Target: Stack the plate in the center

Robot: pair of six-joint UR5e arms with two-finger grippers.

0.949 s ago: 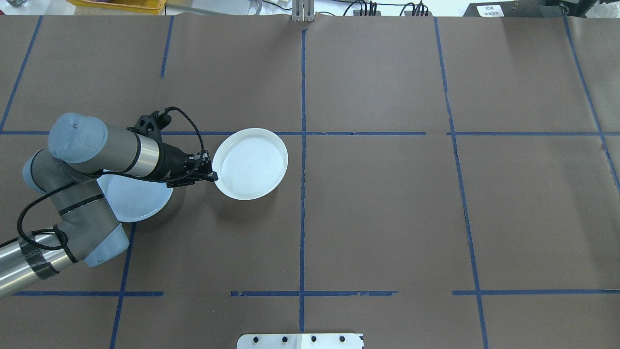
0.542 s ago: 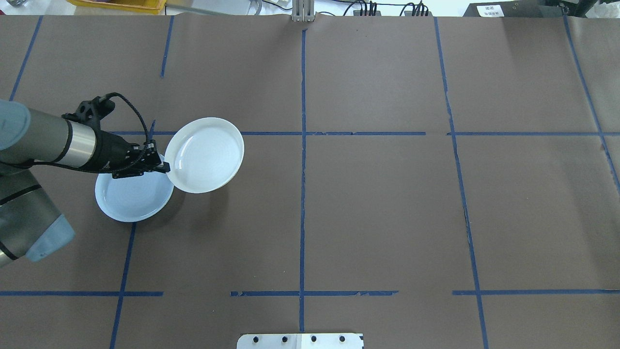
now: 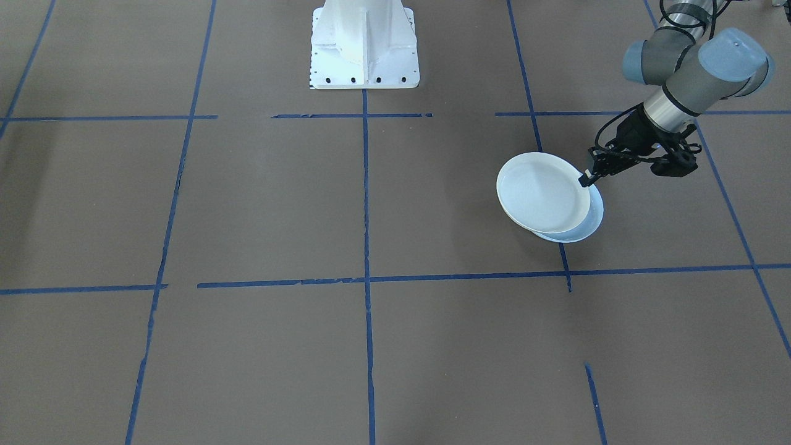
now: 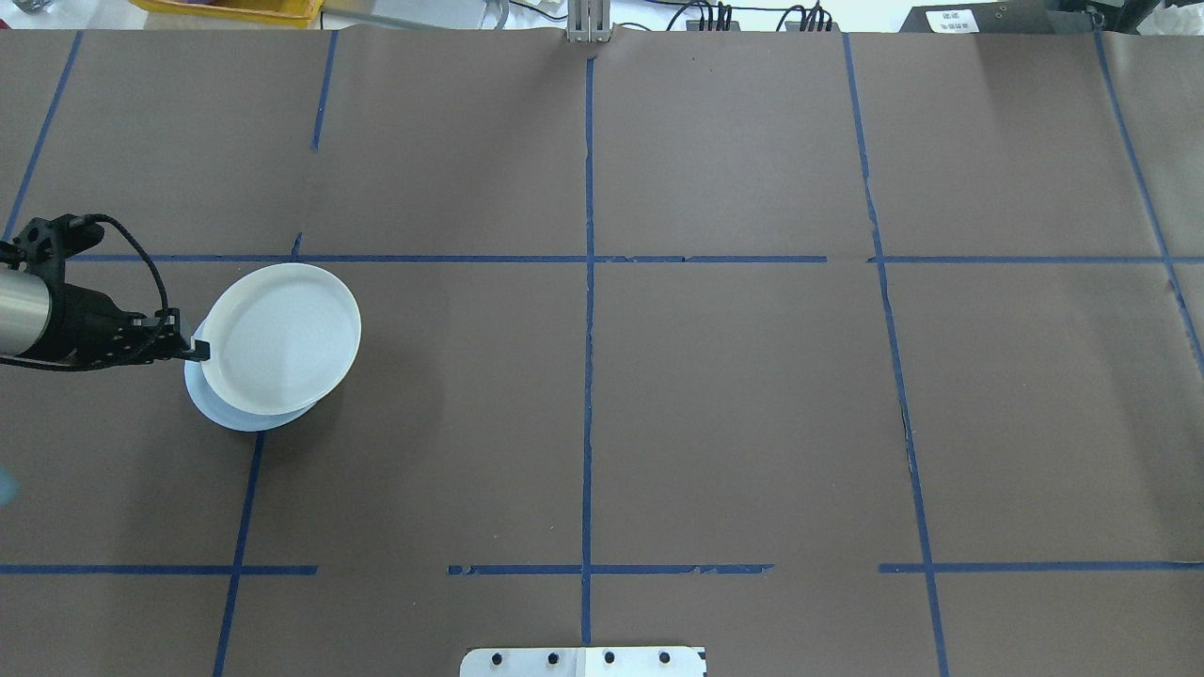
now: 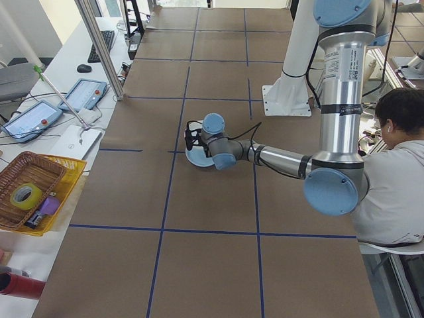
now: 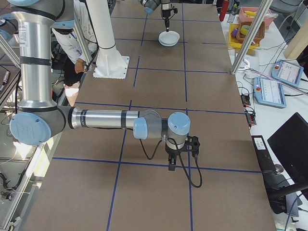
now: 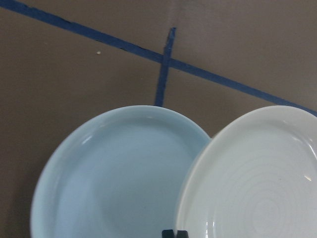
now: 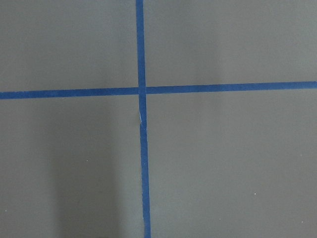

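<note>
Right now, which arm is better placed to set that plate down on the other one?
Left. Its gripper already pinches the ringed white plate by the rim, over the pale blue plate. The right gripper hangs far away, holding nothing.

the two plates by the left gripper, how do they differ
The ringed plate is off-white with concentric rings; the blue plate is smooth and pale blue.
The ringed plate is pinched at its rim by the left gripper; the blue plate lies on the table, ungripped.
The ringed plate sits above, covering most of the blue plate, offset rather than centred.
Both are round, shallow and raised at the rim, and look similar in size.
</note>
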